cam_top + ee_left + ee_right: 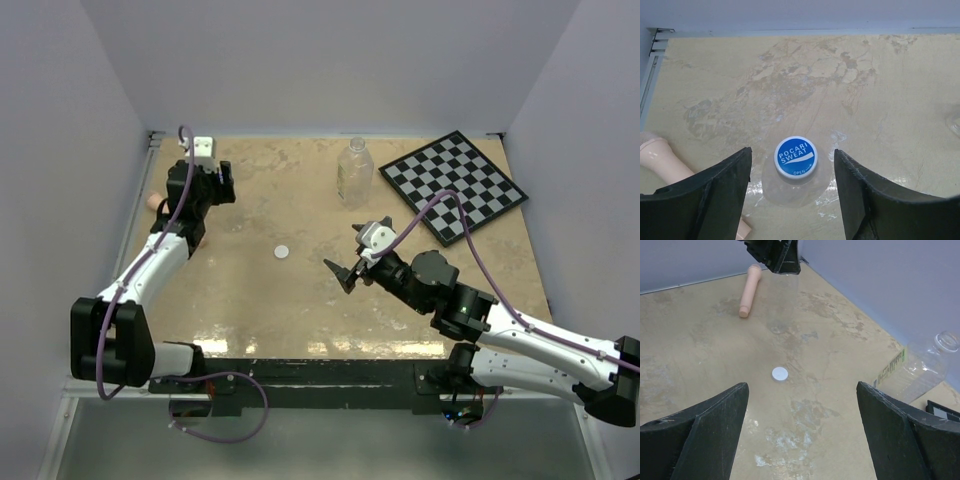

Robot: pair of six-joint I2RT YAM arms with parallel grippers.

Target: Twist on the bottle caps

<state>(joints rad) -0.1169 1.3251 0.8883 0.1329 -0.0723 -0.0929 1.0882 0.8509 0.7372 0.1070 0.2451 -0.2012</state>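
A blue cap (796,157) sits on the neck of the small clear bottle (790,192), which stands on the table at the far left. My left gripper (792,152) hangs over it, open, with a gap between each finger and the cap. In the top view the left gripper (222,185) covers that bottle. The white cap (283,252) lies flat mid-table, also seen in the right wrist view as the white cap (780,373). Ahead of my open, empty right gripper (345,272) lies that cap. The tall clear bottle (354,172) stands at the back with its neck bare.
A black-and-white checkerboard (455,185) lies at the back right. A pink stick (660,157) rests on the table just left of the small bottle. Grey walls close the table on three sides.
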